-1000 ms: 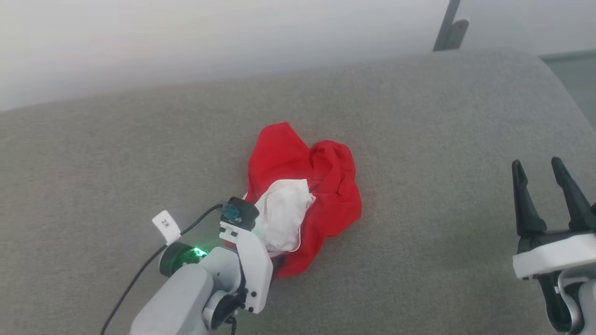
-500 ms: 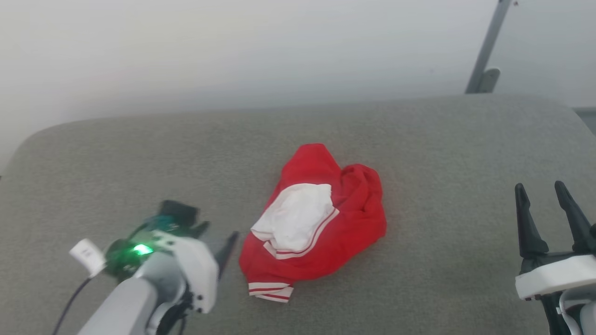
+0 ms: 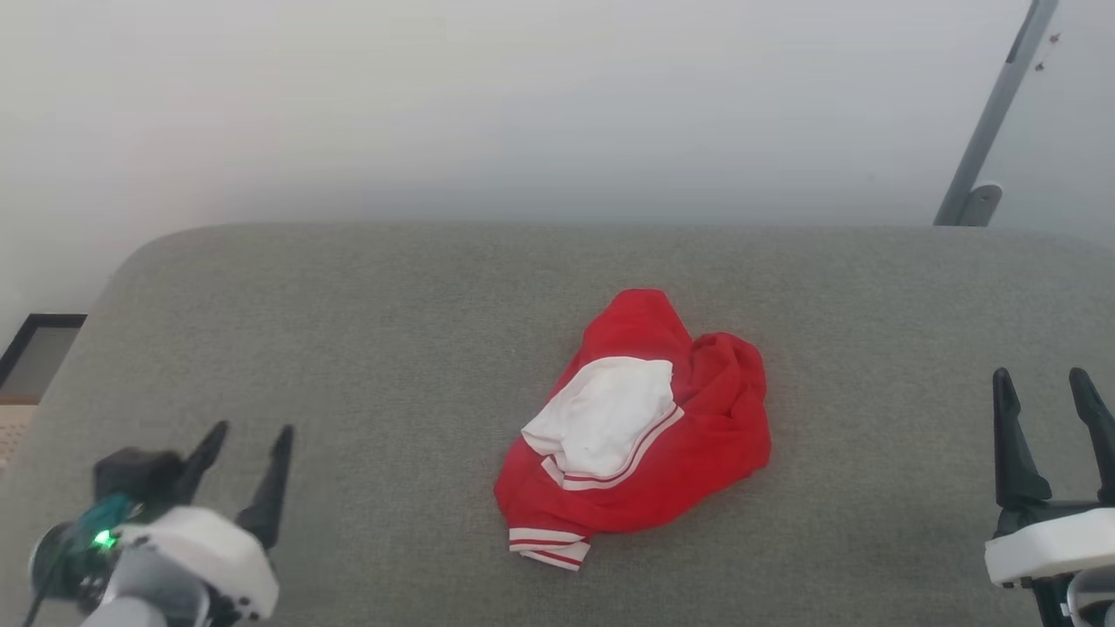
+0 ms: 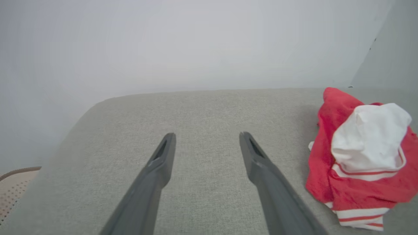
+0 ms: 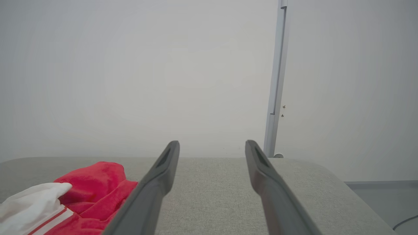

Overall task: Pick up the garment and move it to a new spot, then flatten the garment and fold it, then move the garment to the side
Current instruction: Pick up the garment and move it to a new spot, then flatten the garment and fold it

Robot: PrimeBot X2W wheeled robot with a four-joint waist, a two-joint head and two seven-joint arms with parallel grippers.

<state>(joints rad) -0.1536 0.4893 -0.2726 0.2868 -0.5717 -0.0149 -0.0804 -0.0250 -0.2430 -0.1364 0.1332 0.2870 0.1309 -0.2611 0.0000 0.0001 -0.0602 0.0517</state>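
Currently the shirt (image 3: 645, 444) lies in a crumpled heap near the middle of the grey cushion (image 3: 392, 348). A white sleeve (image 3: 605, 414) is bunched on top, and a strip of red-and-white trim (image 3: 549, 547) pokes out on the side facing the cushion's front edge. The body of the shirt is folded over itself, and no number or neckline can be made out.

Left gripper (image 3: 251, 431): over the cushion's front left corner, fingers spread wide and empty, well apart from the shirt.

Right gripper (image 3: 1041, 376): at the cushion's front right edge, fingers likewise spread and empty, also well apart from the shirt.

Each wrist view shows no cloth between the fingers.

Assessment: the task appears to be at an early stage. The shirt is neither flat nor folded, and neither gripper touches it. The step in hand is most likely the approach for a grasp, either to relocate the heap or to begin spreading it.

Next move, as judged: bring one or both grippers toward the cushion's middle. Lower the fingers onto an identifiable edge, for which the striped trim is the clearest candidate, and close on a single layer. Pinching the heaped centre risks lifting several layers together, which would hinder flattening.
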